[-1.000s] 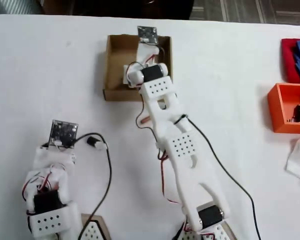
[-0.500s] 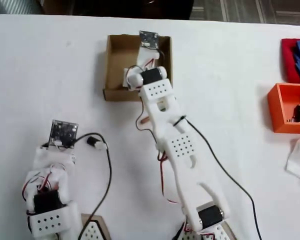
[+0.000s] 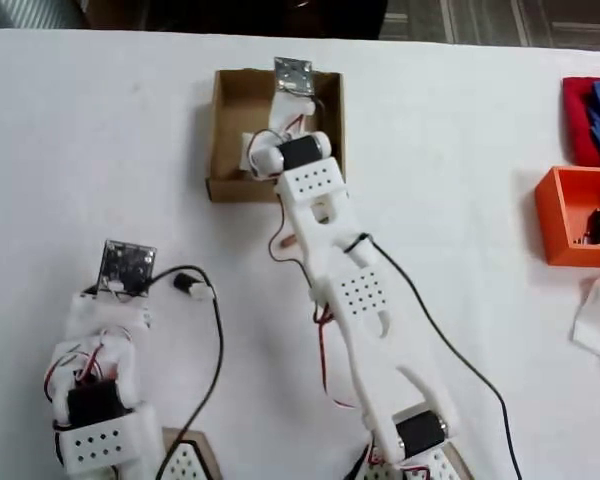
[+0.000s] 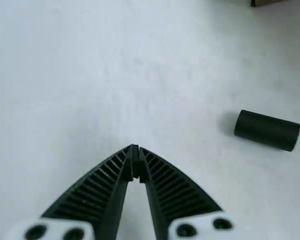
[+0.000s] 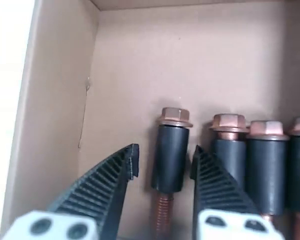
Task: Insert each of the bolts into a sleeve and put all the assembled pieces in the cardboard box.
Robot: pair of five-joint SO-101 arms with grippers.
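While spread apart in the cardboard box (image 3: 216, 130) — straddling a sleeved bolt (image 5: 171, 150) lengthwise with right gripper (image 5: 166, 151), no contact. Near left gripper (image 4: 135, 150), pinched together: loose sleeve (image 4: 266, 130), crosswise.

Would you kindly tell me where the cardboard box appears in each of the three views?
High view: cardboard box at upper middle, under the right arm's wrist.
Left wrist view: a brown sliver at the frame edge, probably its corner.
Right wrist view: its walls surround the right pincer.
Shared landmark: the white table.
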